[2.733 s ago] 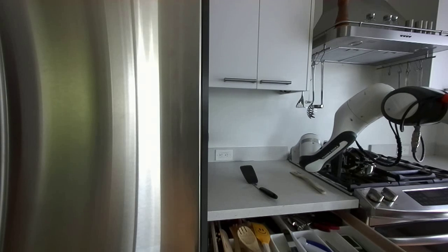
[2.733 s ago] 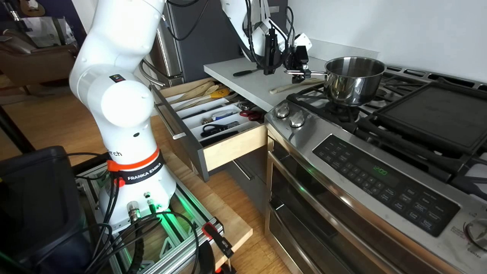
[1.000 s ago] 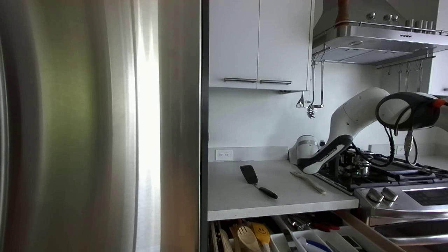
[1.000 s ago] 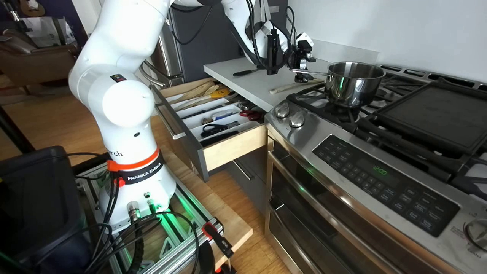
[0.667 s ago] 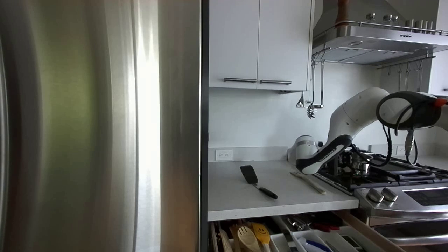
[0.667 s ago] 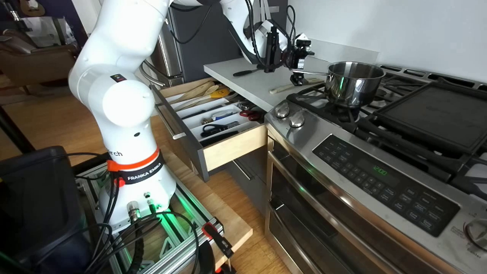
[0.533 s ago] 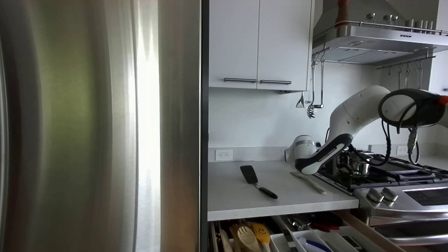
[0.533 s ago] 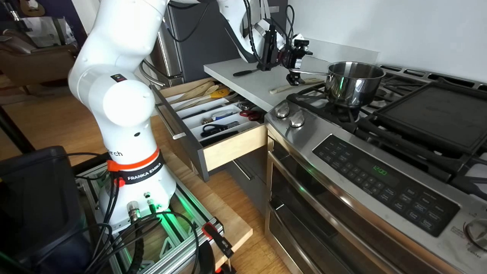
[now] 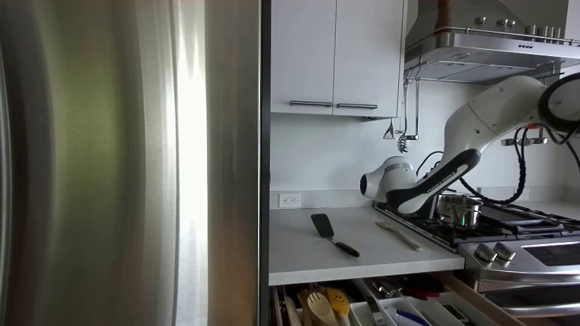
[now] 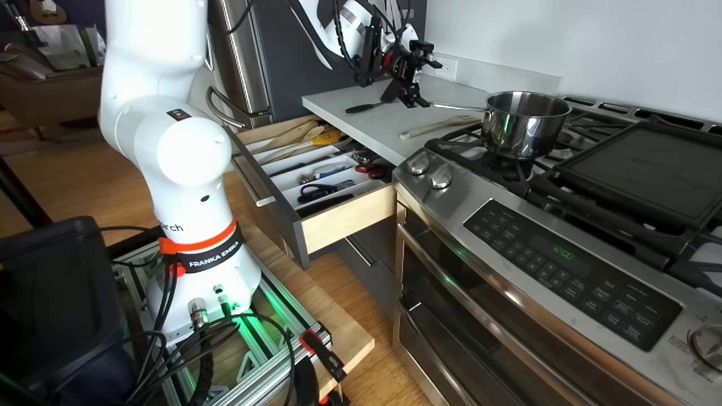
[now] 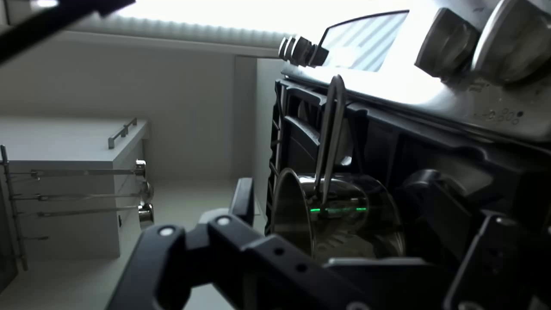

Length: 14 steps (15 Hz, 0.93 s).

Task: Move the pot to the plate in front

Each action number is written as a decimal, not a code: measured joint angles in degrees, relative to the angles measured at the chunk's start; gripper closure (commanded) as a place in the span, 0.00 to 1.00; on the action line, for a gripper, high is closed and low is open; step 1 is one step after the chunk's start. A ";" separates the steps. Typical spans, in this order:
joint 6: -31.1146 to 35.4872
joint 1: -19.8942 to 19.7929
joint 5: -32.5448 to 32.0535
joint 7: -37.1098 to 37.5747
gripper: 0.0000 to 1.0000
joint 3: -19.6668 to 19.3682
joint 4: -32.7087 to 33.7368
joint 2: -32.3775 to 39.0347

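Note:
The shiny steel pot (image 10: 524, 132) stands upright on the black grate (image 10: 507, 167) of the burner, the plate, closest to the counter. Its long wire handle (image 10: 459, 107) points toward the counter. My gripper (image 10: 428, 83) is beside the handle's free end, tilted, jaws wide apart and nothing held. Whether the lower finger touches the handle I cannot tell. In the wrist view the pot (image 11: 344, 224) lies sideways in the picture beyond the spread fingers (image 11: 243, 198). An exterior view shows the pot (image 9: 460, 213) partly behind my arm, with the gripper mostly hidden there.
A wooden utensil (image 10: 440, 127) and a black spatula (image 9: 322, 225) lie on the counter. Below it a utensil drawer (image 10: 350, 225) is pulled out. A flat griddle (image 10: 648, 169) covers the cooktop's middle. The range hood (image 9: 489, 56) hangs above, with utensils on rails.
The pot came down slightly onto the grate. My gripper let go of the handle, opened and drew back from the pot toward the counter and fridge, tilting as it went.

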 measured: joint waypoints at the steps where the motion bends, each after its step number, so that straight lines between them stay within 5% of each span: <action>1: 1.94 0.18 0.04 0.38 0.00 0.66 -2.46 -3.09; 8: 19.53 0.38 0.59 0.57 0.00 1.96 -17.65 -25.98; 14: 38.82 0.28 4.84 -6.61 0.00 -3.52 -27.74 -45.88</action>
